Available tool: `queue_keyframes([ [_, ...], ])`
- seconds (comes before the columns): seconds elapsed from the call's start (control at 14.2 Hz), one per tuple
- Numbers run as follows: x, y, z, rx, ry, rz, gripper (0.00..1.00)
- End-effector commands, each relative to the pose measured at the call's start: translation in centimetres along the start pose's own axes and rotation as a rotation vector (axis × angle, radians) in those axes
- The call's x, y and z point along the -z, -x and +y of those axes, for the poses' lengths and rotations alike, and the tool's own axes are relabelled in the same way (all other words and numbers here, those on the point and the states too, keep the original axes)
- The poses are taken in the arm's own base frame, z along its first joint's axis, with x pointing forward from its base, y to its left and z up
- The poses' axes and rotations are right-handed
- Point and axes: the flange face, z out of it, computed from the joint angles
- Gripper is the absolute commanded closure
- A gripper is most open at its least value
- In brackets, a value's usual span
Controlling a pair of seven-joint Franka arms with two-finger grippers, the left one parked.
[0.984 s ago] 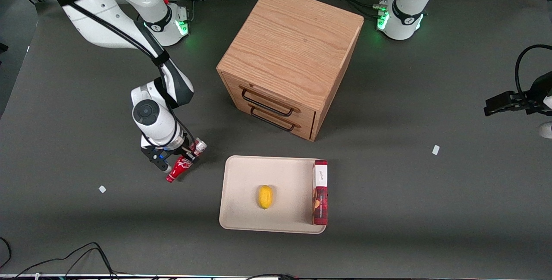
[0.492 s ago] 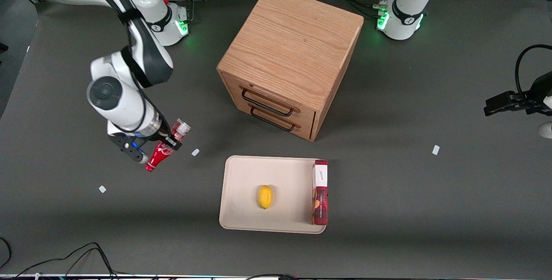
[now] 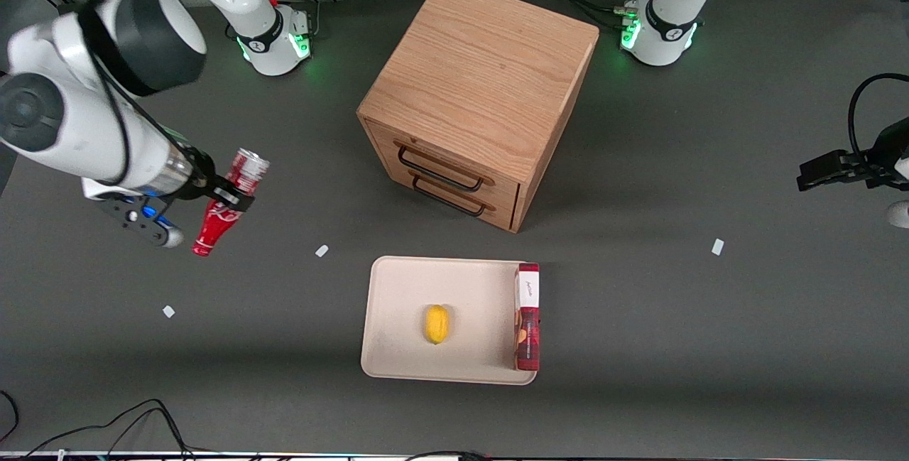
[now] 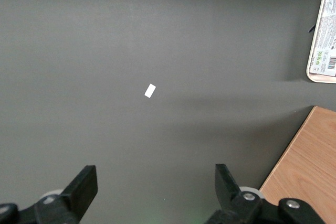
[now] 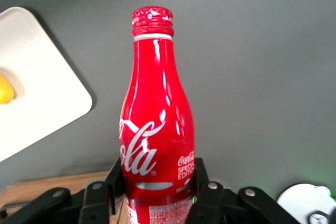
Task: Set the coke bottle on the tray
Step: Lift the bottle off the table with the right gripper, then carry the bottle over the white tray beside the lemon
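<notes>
My right gripper is shut on the coke bottle, a small red bottle with white script, and holds it high above the table toward the working arm's end. The bottle hangs tilted, silvery wide end up and narrow red neck down. In the right wrist view the bottle fills the middle, clamped between the black fingers. The cream-beige tray lies flat on the table in front of the wooden cabinet, well off to the side of the bottle. A corner of the tray shows in the right wrist view.
A yellow lemon and a long red box with a white end lie on the tray. A big wooden drawer cabinet stands farther from the front camera than the tray. Small white tape scraps dot the dark mat.
My right gripper has lifted the coke bottle off the table and carried it up and away from the tray, toward the working arm's end. The tray and its contents have not moved.
</notes>
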Motion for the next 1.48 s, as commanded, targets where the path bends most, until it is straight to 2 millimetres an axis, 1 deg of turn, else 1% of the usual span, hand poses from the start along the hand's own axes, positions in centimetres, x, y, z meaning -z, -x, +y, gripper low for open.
queue_keyframes([
  [0.0,4.0,-0.7,0.1,0.047,-0.044,-0.038,1.0],
  [0.07,4.1,-1.5,-0.2,0.048,-0.052,-0.05,1.0],
  [0.14,3.7,-2.3,-0.8,0.055,-0.058,-0.06,1.0],
  [0.21,2.9,-2.8,-2.1,0.073,-0.063,-0.073,1.0],
  [0.28,1.7,-3.0,-3.8,0.096,-0.056,-0.077,1.0],
  [0.42,-2.2,-3.4,-8.5,0.155,-0.004,-0.064,1.0],
  [0.49,-4.5,-3.7,-10.7,0.176,0.017,-0.054,1.0],
  [0.56,-6.4,-3.9,-12.7,0.198,0.019,-0.049,1.0],
  [0.63,-8.3,-4.2,-14.4,0.215,0.02,-0.022,1.0],
  [0.7,-10.4,-4.0,-16.3,0.241,0.027,0.024,1.0],
  [0.77,-12.7,-4.0,-18.1,0.265,0.033,0.069,1.0],
  [0.84,-15.4,-4.1,-19.8,0.295,0.033,0.105,1.0],
  [0.98,-19.9,-5.6,-21.5,0.354,-0.002,0.141,1.0],
  [1.12,-23.5,-6.1,-22.1,0.427,0.001,0.132,1.0],
  [1.26,-25.7,-6.4,-22.6,0.47,-0.003,0.134,1.0],
  [1.34,-26.9,-6.1,-23.1,0.481,-0.007,0.138,1.0],
  [1.41,-27.5,-5.7,-23.6,0.489,-0.011,0.143,1.0],
])
